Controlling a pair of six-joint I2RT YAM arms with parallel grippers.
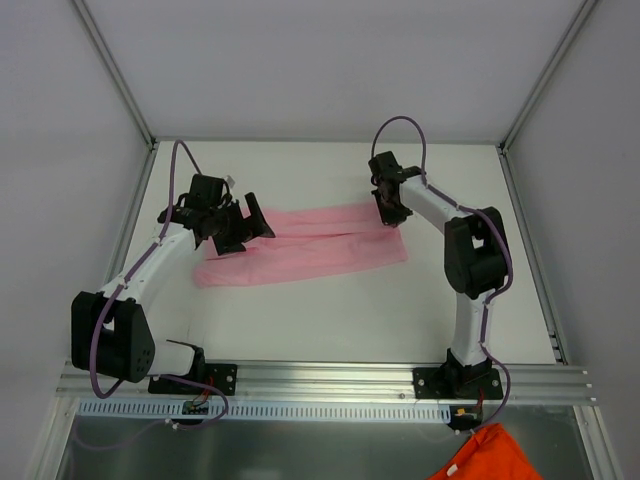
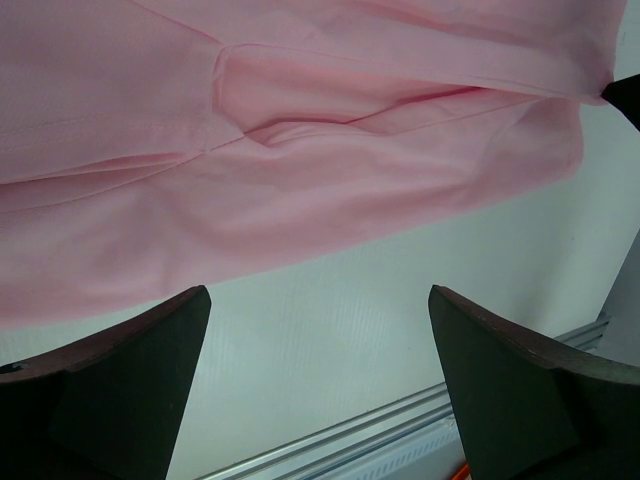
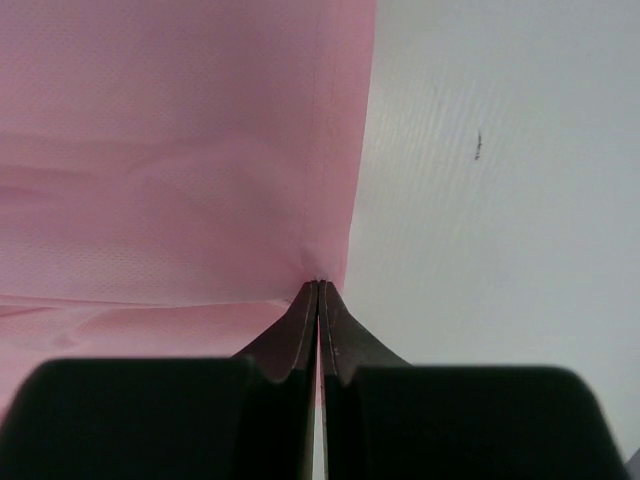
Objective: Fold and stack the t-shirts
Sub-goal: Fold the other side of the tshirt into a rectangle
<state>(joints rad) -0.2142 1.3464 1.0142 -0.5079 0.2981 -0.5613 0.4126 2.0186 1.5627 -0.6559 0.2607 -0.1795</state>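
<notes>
Shirt (image 1: 310, 250) lay flat on desk (image 1: 330, 325), long axis left-right. Right fingers (image 3: 295, 338) were clenched on its far right edge; left fingers (image 2: 130, 380) hung released beside its left end.

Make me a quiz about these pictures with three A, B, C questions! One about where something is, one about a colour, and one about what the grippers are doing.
1. Where does the t-shirt lie?
A) flat on the table
B) in a basket
C) on a chair

2. What colour is it?
A) blue
B) pink
C) green

3. Which gripper pinches the t-shirt?
A) left gripper
B) right gripper
C) neither

Answers:
1 A, it is spread out on the white table.
2 B, it looks light pink in every view.
3 B, the right gripper is shut on the shirt's edge, while the left gripper stands wide open with nothing in it.
</notes>
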